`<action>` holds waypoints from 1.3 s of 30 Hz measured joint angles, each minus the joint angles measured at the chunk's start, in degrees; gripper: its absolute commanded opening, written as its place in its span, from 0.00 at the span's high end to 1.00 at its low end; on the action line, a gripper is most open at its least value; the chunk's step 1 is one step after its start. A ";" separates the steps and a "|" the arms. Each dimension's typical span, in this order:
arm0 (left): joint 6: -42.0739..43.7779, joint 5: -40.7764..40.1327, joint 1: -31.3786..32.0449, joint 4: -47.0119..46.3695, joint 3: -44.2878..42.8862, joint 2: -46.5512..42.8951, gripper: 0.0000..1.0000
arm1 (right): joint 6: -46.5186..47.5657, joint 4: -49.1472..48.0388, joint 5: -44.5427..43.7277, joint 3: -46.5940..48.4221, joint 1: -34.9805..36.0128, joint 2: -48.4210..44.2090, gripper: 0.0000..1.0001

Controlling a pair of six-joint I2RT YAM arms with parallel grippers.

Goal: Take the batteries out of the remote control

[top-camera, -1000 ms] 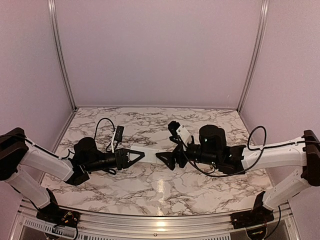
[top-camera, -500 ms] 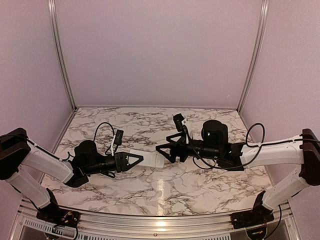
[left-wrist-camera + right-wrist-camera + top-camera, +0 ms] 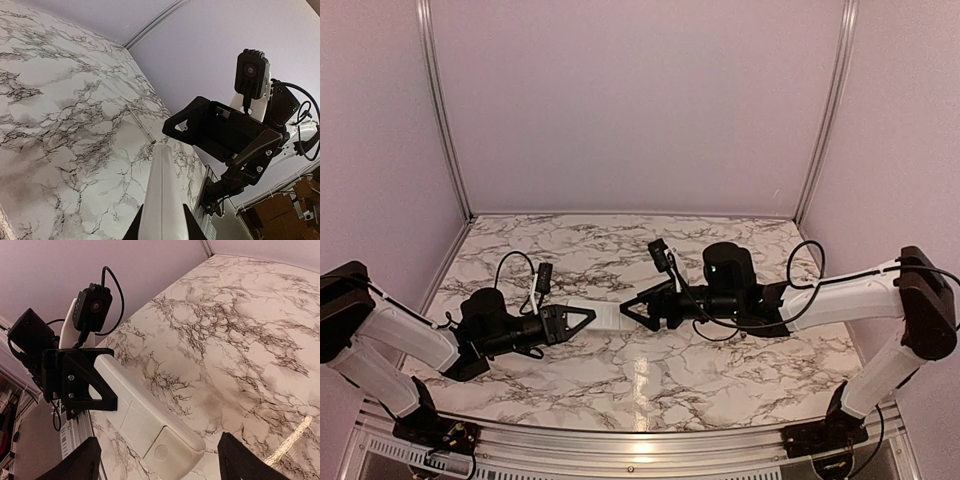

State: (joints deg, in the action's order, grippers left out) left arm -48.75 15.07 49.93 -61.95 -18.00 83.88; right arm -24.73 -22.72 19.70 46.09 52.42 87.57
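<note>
My left gripper (image 3: 582, 318) is shut on one end of the white remote control (image 3: 608, 315) and holds it above the table. In the left wrist view the remote (image 3: 162, 195) shows edge-on between the fingers. My right gripper (image 3: 628, 311) is open, with its fingers on either side of the remote's free end. In the right wrist view the remote (image 3: 142, 412) shows its back panel, closed, with a round ribbed mark (image 3: 161, 452). The right fingers (image 3: 82, 465) stand wide apart and do not touch it. No batteries are in view.
A thin pale streak of reflected light lies on the marble table (image 3: 650, 375) beyond the remote. Purple walls close the back and sides. A metal rail (image 3: 640, 440) runs along the near edge.
The left arm has drawn back to the left with the remote. The right gripper has moved left and lower, so its open fingers now stand around the remote's free end.
</note>
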 measured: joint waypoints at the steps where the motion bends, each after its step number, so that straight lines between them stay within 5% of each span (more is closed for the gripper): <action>1: -0.02 -0.24 0.00 -0.13 0.17 -0.11 1.00 | -0.22 0.04 0.31 0.22 0.00 0.57 0.24; 28: 0.02 -2.08 0.00 -1.29 0.96 -0.44 1.00 | -2.23 0.42 4.83 1.05 -0.22 5.55 0.51; 39: -2.23 0.55 -0.11 -7.41 0.92 3.61 1.00 | -2.19 0.52 4.79 1.46 -0.26 5.99 0.54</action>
State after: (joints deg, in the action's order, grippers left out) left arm -50.98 15.62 49.82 -69.36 -17.08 87.48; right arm -26.92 -22.20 24.49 47.55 52.16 93.56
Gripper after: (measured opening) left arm 0.176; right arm 0.464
